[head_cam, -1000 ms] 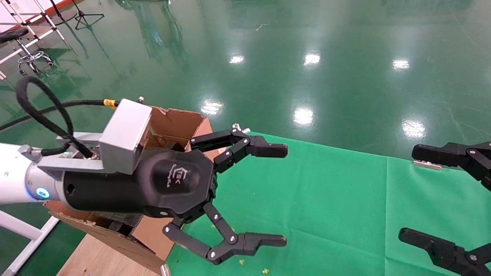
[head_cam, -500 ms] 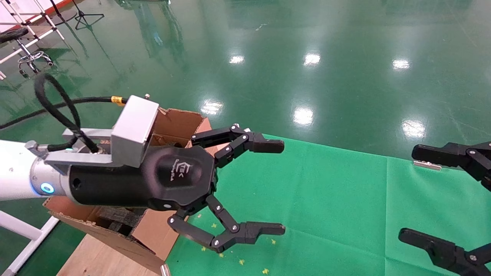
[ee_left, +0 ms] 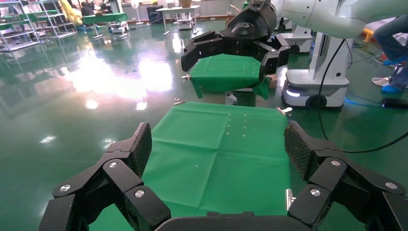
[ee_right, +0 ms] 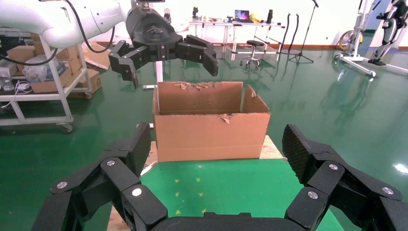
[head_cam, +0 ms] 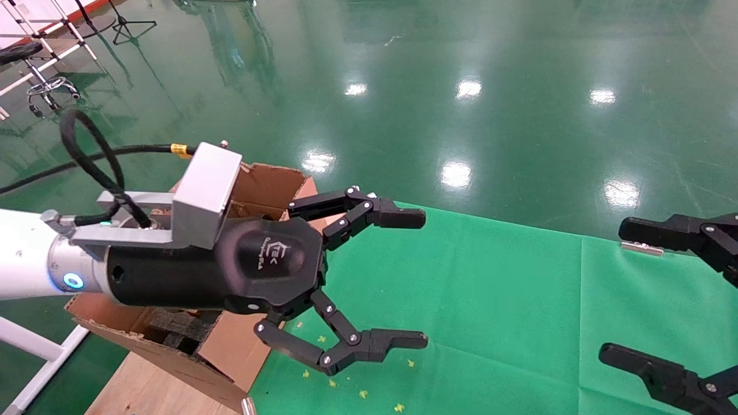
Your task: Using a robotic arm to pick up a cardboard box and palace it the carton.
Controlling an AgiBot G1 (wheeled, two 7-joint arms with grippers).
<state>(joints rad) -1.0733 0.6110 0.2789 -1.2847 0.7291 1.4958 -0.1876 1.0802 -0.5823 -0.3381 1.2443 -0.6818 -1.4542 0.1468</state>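
Observation:
The carton [head_cam: 266, 185] stands open at the left end of the green-covered table [head_cam: 490, 288]; it also shows in the right wrist view [ee_right: 211, 130], with ragged flaps. My left gripper [head_cam: 424, 279], on the white arm, hovers over the carton's right end and the cloth. It is open and holds nothing, and only bare cloth lies between its fingers [ee_left: 219, 144]. My right gripper [head_cam: 612, 290] sits open and empty at the table's right edge [ee_right: 216, 144]. The cardboard box is in view.
Black foam blocks [head_cam: 179, 325] lie inside the carton. A wooden board [head_cam: 144, 386] sits under it. A metal clip [head_cam: 641, 248] holds the cloth at the far right edge. Glossy green floor surrounds the table; a white frame [head_cam: 34, 357] stands at lower left.
My left gripper has turned a little in place above the carton. It stays open. The right gripper has not moved.

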